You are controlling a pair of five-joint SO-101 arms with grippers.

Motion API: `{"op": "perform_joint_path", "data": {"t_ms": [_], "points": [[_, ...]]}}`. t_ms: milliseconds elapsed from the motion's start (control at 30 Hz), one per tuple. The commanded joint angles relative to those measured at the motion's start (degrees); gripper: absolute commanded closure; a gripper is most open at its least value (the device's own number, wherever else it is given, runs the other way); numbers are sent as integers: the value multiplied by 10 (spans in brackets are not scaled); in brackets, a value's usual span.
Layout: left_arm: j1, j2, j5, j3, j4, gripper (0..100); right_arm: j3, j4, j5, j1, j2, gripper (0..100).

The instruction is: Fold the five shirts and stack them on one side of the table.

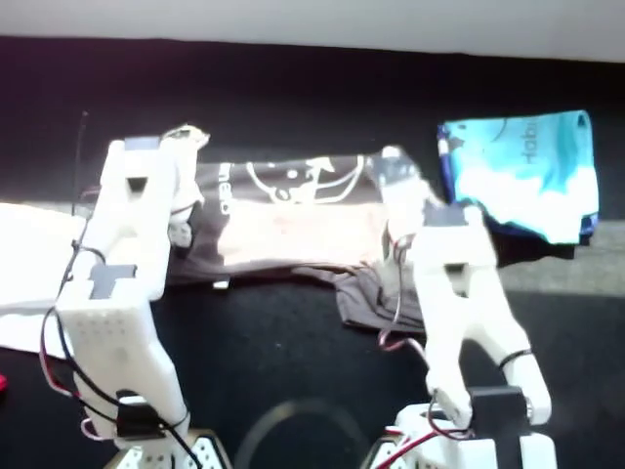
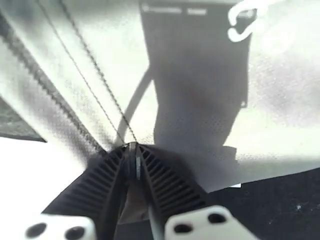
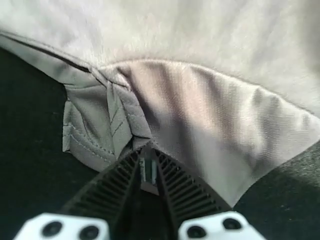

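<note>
On the dark table (image 1: 293, 342), left fingers (image 2: 107, 180) closed on brown shirt (image 1: 293, 234), right fingers (image 3: 112, 187) pinching its hem.

Front centre: bare table (image 1: 293, 371) lies open between the two arm bases, up to the near hem of the brown shirt (image 1: 293, 220).
Middle strip: the brown shirt is spread from arm to arm.
Left side: the left arm (image 1: 122, 264) stands over the shirt's end, left gripper (image 2: 132, 147) clamped on fabric; a white cloth (image 1: 29, 254) lies just beside it.
Right side: the right arm (image 1: 459, 283) blocks passage, right gripper (image 3: 146, 150) clamped on a bunched fold.
Far right: a blue shirt (image 1: 522, 176) lies near the right arm.
Far edge: a bare strip runs behind the brown shirt.
</note>
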Motion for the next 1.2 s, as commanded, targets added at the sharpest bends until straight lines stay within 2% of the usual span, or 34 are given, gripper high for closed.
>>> {"op": "perform_joint_path", "data": {"t_ms": [0,367,567,633,767,833,1000,1167], "points": [[-41,-29,2,37,-45,991,82,-82,5,-10,-32,991],[-82,-28,2,75,-107,991,84,-86,4,-130,-37,991],[-81,-27,2,75,-111,991,84,-22,5,-114,-88,985],[-81,-27,2,75,-111,991,84,17,34,-113,-131,964],[-81,-27,2,75,-111,991,88,68,124,-106,-174,773],[-80,-27,2,75,-111,991,89,65,157,-99,-172,714],[-80,-27,3,75,-111,991,90,49,199,-87,-131,739],[-80,-27,3,75,-111,991,91,17,201,-75,-54,740]]}}
